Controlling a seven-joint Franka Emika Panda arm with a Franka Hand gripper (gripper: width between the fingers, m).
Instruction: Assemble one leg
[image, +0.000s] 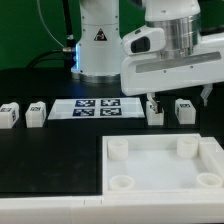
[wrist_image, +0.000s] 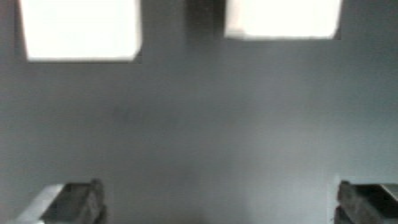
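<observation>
Several small white legs with black-and-white tags stand in a row on the black table. Two are at the exterior view's left (image: 10, 114) (image: 37, 112), and two at the right (image: 155, 112) (image: 184, 109). My gripper (image: 178, 99) hangs just above the two right legs, open and empty. In the wrist view the two legs (wrist_image: 80, 30) (wrist_image: 285, 18) show as bright white blocks, apart from my fingers. The fingertips (wrist_image: 71, 200) stand wide apart with only bare table between them, around the gripper's midpoint (wrist_image: 217, 205).
The large white square piece with round corner sockets (image: 160, 192) lies at the front right. The marker board (image: 98, 107) lies flat between the two pairs of legs. The robot base (image: 95, 40) stands behind it.
</observation>
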